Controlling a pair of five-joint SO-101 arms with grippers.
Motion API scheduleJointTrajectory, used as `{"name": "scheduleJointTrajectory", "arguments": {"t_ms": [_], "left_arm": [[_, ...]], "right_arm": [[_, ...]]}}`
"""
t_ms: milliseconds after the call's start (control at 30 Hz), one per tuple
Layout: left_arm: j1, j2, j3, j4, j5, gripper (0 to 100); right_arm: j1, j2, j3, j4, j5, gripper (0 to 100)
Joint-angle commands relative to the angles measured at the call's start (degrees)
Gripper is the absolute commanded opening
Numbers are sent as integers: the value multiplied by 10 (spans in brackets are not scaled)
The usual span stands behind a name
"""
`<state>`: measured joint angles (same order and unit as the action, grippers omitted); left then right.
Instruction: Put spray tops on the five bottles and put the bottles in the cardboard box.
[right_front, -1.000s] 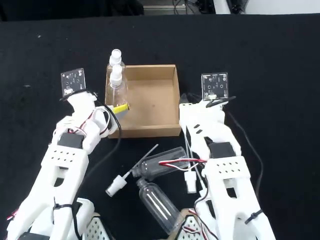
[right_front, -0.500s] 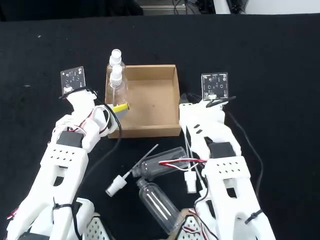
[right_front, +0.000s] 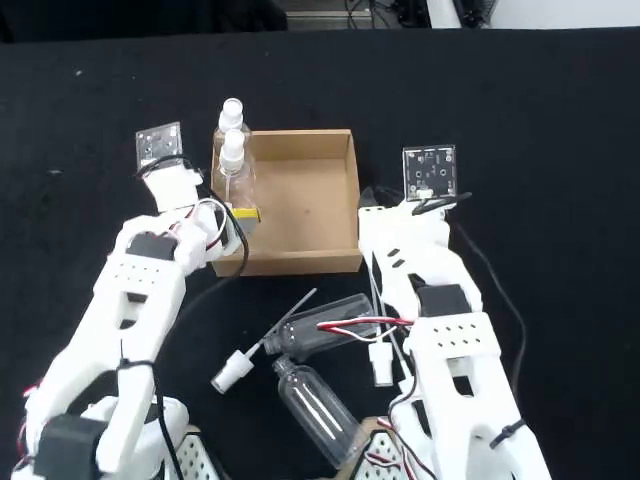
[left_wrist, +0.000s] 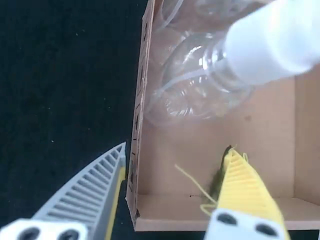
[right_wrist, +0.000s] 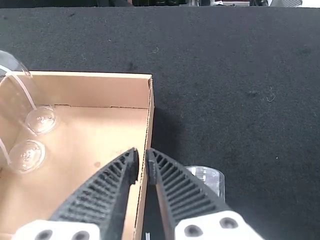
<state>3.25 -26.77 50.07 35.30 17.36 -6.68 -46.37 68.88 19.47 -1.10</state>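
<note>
Cardboard box (right_front: 300, 263) sits mid-table on the black cloth (right_front: 530, 120). In its 10 o'clock corner two capped bottles stand upright, touching or nearly touching: one (right_front: 233, 172) nearer and one (right_front: 231, 112) tight against the far wall. The left gripper (left_wrist: 177, 147) straddles the box's 9 o'clock wall with its jaws part open, the grey finger outside over the cloth and the yellow finger inside above the box floor, short of the nearer capped bottle. The right gripper (right_wrist: 141, 151) is at the 3 o'clock wall, its jaws shut on nothing, both fingers just outside that wall and above it. At 6 o'clock from the box, between the two arms, two uncapped bottles lie on their sides: one (right_front: 300, 338) just beside the box, the other (right_front: 318, 408) beyond it. A loose spray top (right_front: 232, 372) lies towards 7 o'clock, its tube slanting back towards the box, and a second spray top (right_front: 381, 362) lies against the right arm.
</note>
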Motion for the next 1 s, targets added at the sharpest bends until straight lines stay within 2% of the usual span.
{"name": "scheduleJointTrajectory", "arguments": {"t_ms": [0,67,167,200,267,667,800,967], "left_arm": [[-6,10,-64,21,4,202],[-7,10,-68,20,4,155],[-6,10,-72,21,4,33],[-3,10,-72,21,4,26],[0,10,-71,21,4,56],[8,9,-88,28,-10,58],[5,9,-121,95,-44,62],[4,10,-167,177,-52,62]], "right_arm": [[-10,1,-3,-19,5,12],[-10,0,-3,-19,5,12],[-10,0,-3,-19,5,12],[-10,0,-3,-19,5,12],[-10,0,-3,-19,5,12],[-10,0,-4,-19,5,12],[-10,0,-4,-19,5,12],[-10,0,-4,-19,5,12]]}}
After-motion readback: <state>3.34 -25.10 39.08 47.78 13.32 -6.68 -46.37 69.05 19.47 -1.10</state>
